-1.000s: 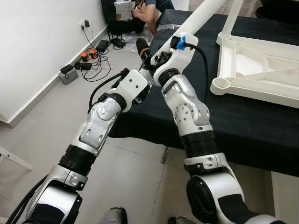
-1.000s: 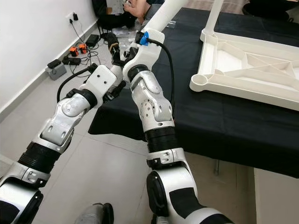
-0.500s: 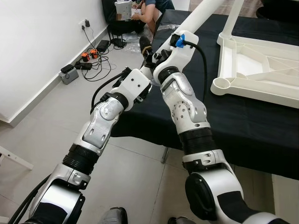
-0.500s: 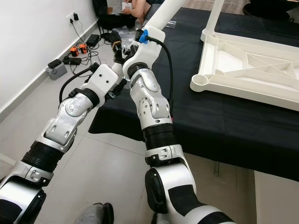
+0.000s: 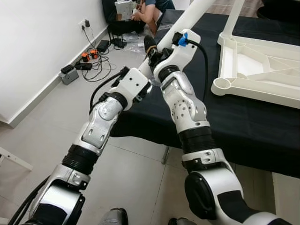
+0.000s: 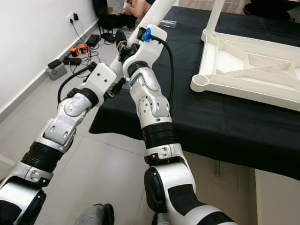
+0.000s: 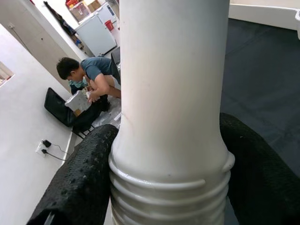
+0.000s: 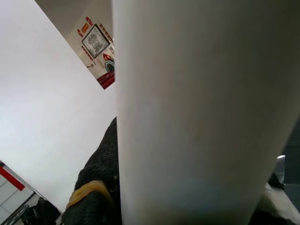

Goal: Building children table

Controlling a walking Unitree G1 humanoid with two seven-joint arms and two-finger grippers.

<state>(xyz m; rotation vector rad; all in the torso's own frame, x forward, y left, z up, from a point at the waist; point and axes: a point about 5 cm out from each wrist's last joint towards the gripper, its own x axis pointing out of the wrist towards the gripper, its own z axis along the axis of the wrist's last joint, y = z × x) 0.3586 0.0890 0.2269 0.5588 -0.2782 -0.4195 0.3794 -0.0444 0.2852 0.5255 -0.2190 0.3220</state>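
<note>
both grippers are clamping the white leg (image 5: 197, 11), which is slanting up over the near-left corner of the black table (image 5: 197, 117). the left gripper (image 7: 168, 187) is squeezing its threaded end; the right gripper (image 5: 159, 49) is gripping just above. the white top (image 5: 262, 65) is lying flat on the table, apart from the leg.

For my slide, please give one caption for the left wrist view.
Left hand gripping the white table leg near its threaded end.
</note>
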